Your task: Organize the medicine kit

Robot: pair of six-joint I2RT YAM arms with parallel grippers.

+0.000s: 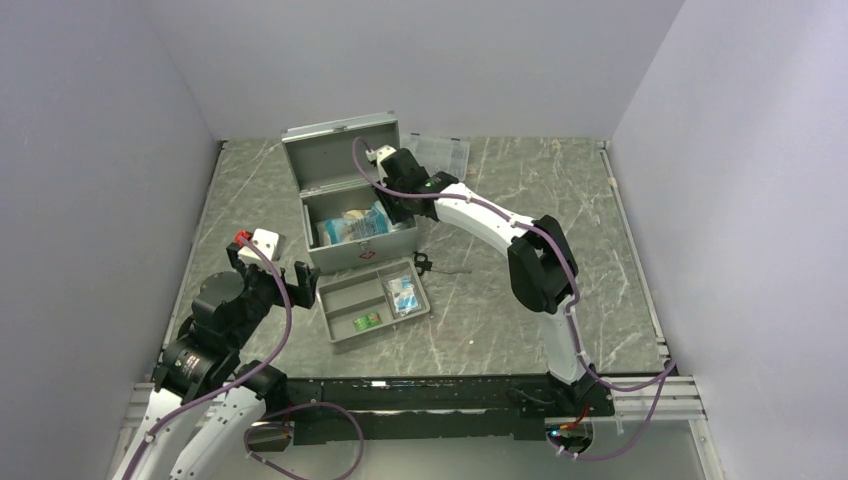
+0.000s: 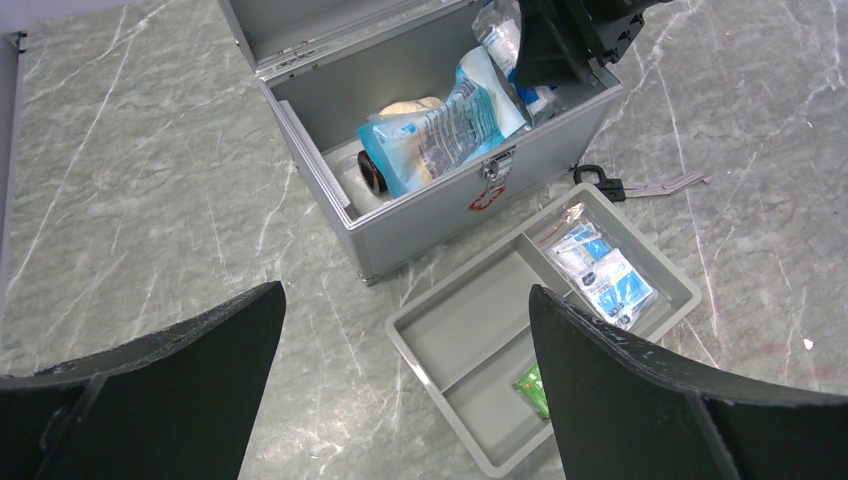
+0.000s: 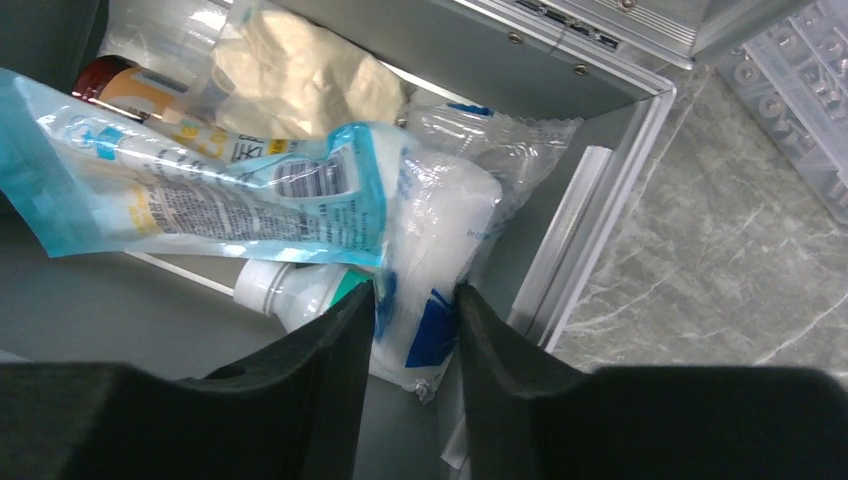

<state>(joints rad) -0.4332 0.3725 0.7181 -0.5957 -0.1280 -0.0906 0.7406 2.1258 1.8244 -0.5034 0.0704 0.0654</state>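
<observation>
The grey metal medicine kit (image 1: 360, 255) stands open at the middle back, lid (image 1: 338, 150) up, red mark on its front (image 2: 480, 198). Inside lie a blue-and-white pouch (image 3: 200, 190), a beige bundle (image 3: 300, 80), a brown bottle (image 3: 130, 85) and a white bottle (image 3: 290, 290). My right gripper (image 1: 395, 205) reaches into the kit's right end; its jaws (image 3: 415, 295) are partly open around a white plastic-wrapped pack with blue print (image 3: 440, 230). My left gripper (image 1: 272, 272) is open and empty, hovering left of the tray (image 2: 405, 292).
A shallow grey divided tray (image 1: 345, 300) lies in front of the kit, with blue sachets (image 1: 403, 293) and a green packet (image 1: 367, 321). A clear compartment case (image 1: 440, 153) lies behind the kit. A pair of black-handled scissors (image 1: 422, 263) lies right of the kit. Walls enclose the table.
</observation>
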